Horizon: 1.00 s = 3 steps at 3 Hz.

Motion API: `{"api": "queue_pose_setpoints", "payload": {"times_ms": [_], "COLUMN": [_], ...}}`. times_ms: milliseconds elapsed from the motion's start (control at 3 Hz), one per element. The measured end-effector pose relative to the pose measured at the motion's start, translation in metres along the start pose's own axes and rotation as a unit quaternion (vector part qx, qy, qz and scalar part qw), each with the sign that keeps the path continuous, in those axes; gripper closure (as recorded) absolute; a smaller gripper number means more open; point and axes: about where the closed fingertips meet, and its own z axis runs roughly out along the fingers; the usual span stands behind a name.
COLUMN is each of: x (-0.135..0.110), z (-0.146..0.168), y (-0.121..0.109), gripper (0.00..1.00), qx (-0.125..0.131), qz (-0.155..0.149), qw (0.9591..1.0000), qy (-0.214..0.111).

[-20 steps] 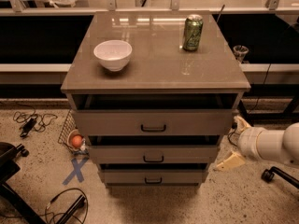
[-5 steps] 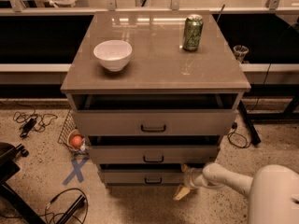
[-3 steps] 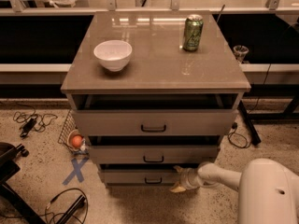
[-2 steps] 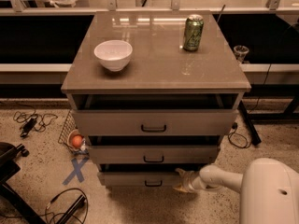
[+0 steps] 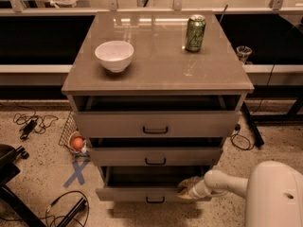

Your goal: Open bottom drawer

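- We see the bottom drawer (image 5: 132,194) pulled nearer than a moment ago, its front now standing out beyond the middle drawer (image 5: 189,156).
- Our gripper (image 5: 188,189) sits at the upper right edge of that front; it is closed.
- The arm (image 5: 222,182) reaches in low from the right.

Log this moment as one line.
pincer: at bottom grey-taupe drawer front edge, right of black bar handle | drawer: partly open
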Motion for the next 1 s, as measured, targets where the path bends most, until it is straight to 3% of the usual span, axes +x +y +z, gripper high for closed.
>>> {"api": "queue_pose_setpoints", "payload": {"times_ms": [333,1000], "x": [0.0,0.008], "z": [0.0,-0.032], "y": [0.0,0.035], "gripper": [1.0,1.0], "qx": [0.0,-0.004], "qz": [0.0,0.001], "qw": [1.0,1.0], "qy": [0.0,-0.002]}}
